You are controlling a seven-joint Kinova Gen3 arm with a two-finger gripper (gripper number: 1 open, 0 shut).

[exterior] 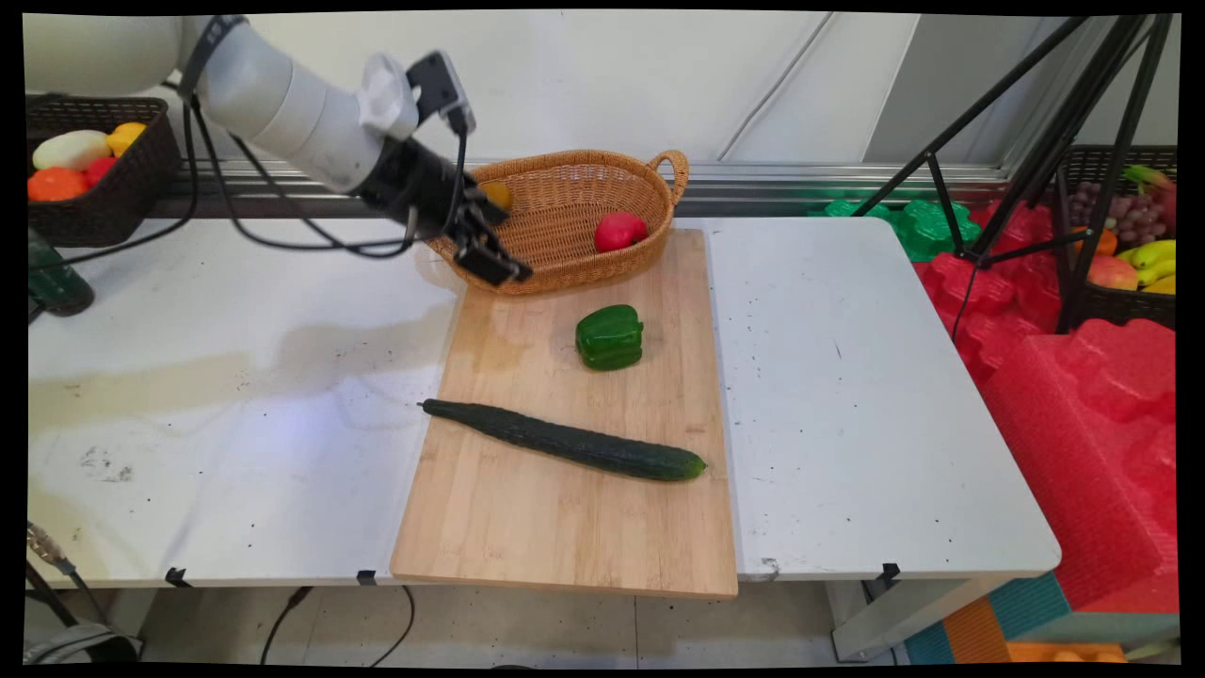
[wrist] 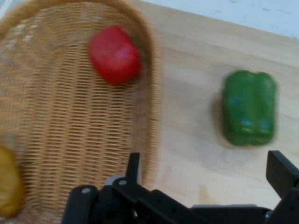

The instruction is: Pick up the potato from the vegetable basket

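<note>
My gripper (exterior: 497, 247) hangs open and empty over the near left rim of a wicker basket (exterior: 565, 193) at the back of a wooden cutting board (exterior: 565, 527). In the basket lie a red fruit (exterior: 619, 231) and a yellow fruit (exterior: 497, 195), the yellow one partly hidden behind the hand. A green bell pepper (exterior: 610, 336) sits on the board in front of the basket, and a long cucumber (exterior: 565, 441) lies slanted nearer the front. In the hand view the gripper (wrist: 208, 172) frames the basket's rim (wrist: 152, 93), with the red fruit (wrist: 114, 55), the pepper (wrist: 248, 107) and the yellow fruit (wrist: 8, 186) in sight.
A dark basket (exterior: 122, 179) of fruit stands at the back left, and a dark green object (exterior: 55, 281) is at the table's left edge. Off the table's right side are a black tripod (exterior: 1054, 141), red foam (exterior: 1083, 414) and another fruit basket (exterior: 1125, 235).
</note>
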